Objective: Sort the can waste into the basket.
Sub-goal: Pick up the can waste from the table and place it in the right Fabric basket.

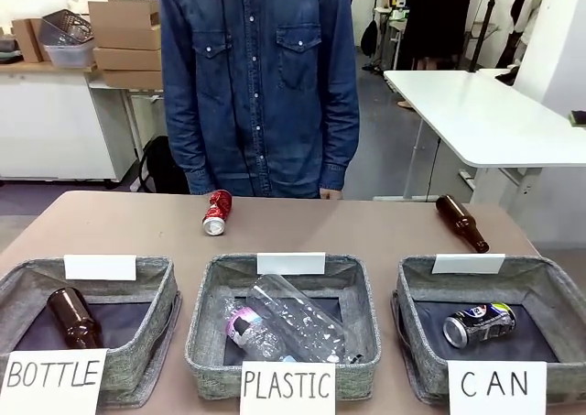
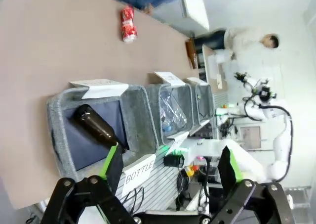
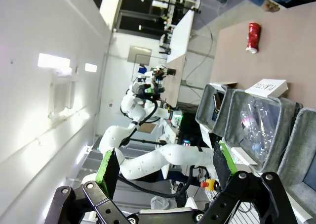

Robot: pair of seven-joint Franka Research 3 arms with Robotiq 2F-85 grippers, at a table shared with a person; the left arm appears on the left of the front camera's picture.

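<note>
Jaws spread wide on both, nothing held: left gripper (image 2: 170, 167) looks out over the grey fabric bin signed BOTTLE (image 2: 57, 130), right gripper (image 3: 165, 168) points mostly at the room. Small red metal drink can (image 1: 217, 212) lies on its side on the brown table (image 1: 320, 227), far side, just in front of the person, well apart from the square grey fabric basket signed CAN (image 1: 409, 314). Dark blue and silver can (image 1: 479, 324) already lies inside that basket. Red one: likely light, thin-walled, slick, prone to roll. Pinch mid-body across the cylinder, gently; skip the rims.
</note>
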